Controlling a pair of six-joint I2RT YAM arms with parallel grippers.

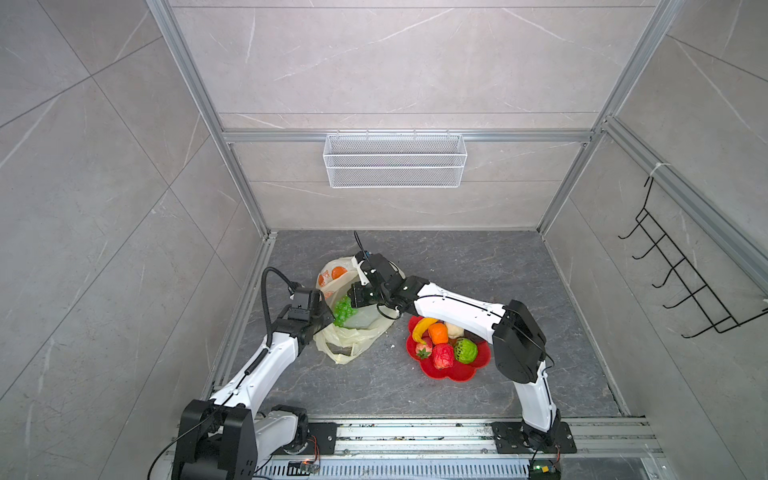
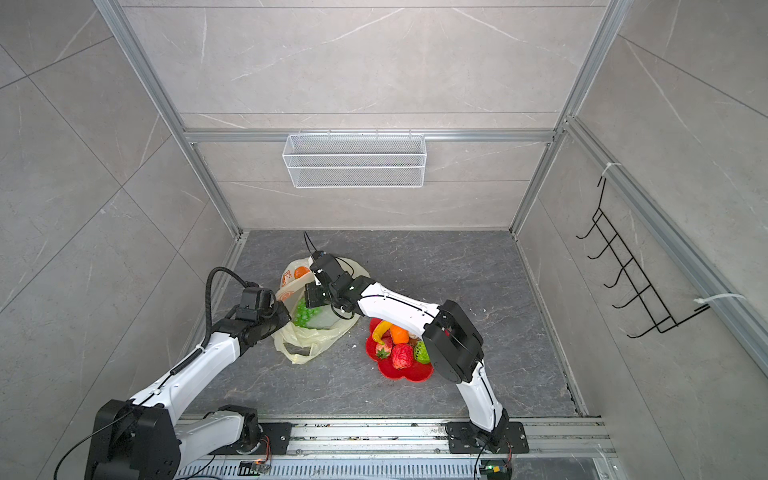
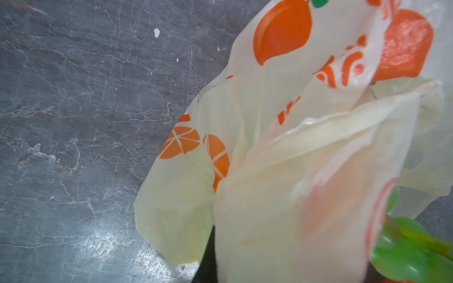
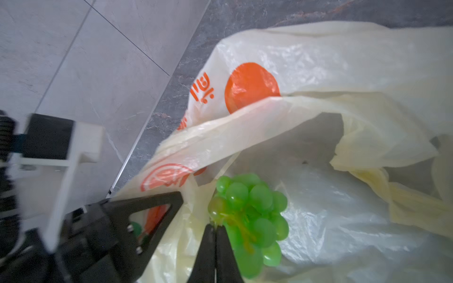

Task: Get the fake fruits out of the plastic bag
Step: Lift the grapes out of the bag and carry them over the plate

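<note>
Tips of right gripper (image 4: pixel 215 227) pressed together on the stem of the green grapes (image 4: pixel 250 215), no gap showing. Holds the bunch at the open mouth of the plastic bag (image 4: pixel 318 61), over its lower film; hanging or resting, cannot tell. Closed too, left gripper (image 1: pixel 329 316), clamped on the bag's left edge; lifts that edge, tips buried under film in the left wrist view. Bag crumpled on the dark table (image 1: pixel 457 270), left of centre in both top views, handles toward the robot base. Near its right side, apart from it, red flower-shaped dish (image 1: pixel 461 374) with banana (image 1: pixel 424 326), orange (image 1: pixel 437 332), strawberry (image 1: pixel 423 352), red bumpy fruit (image 1: pixel 443 356), green bumpy fruit (image 1: pixel 465 350) and cream fruit (image 1: pixel 454 331) piled in it. Right forearm crossing over the dish's far rim.
</note>
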